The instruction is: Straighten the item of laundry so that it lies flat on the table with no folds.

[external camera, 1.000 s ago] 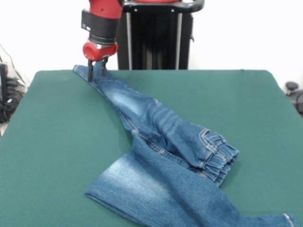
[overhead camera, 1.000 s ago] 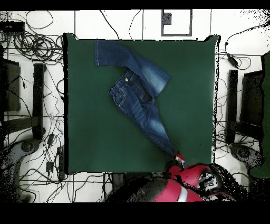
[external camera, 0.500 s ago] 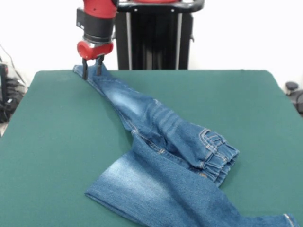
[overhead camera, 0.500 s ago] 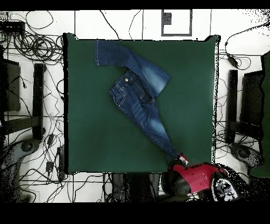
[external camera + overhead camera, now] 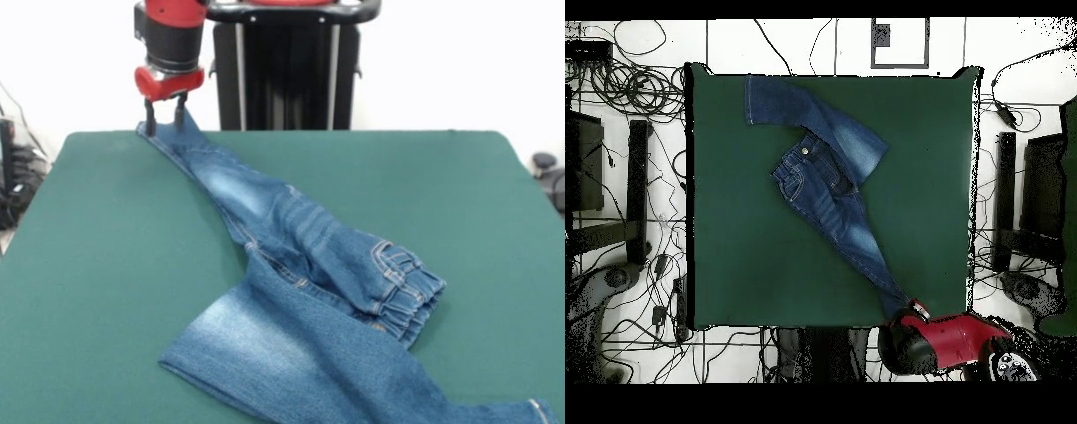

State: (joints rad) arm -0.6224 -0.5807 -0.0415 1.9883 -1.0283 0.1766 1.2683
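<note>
Fingers (image 5: 151, 117) of gripper (image 5: 164, 116) look parted, astride the far leg hem w/o a clear pinch, prob. released. Near side: jeans (image 5: 300, 291) on table (image 5: 79, 265), one leg folded over near waistband. Denim soft, light, drapes; grab at hems/waistband. Far leg runs diagonally to far-left corner, under gripper.

We count one pair of jeans (image 5: 300, 291) on one green surface (image 5: 106, 265), running from the upper left of the front frame to its lower right. It has two legs and one gathered waistband (image 5: 408, 291). One red arm (image 5: 172, 26) shows at the upper left, carrying one hand (image 5: 165, 115) with two dark fingers (image 5: 149, 117).
</note>
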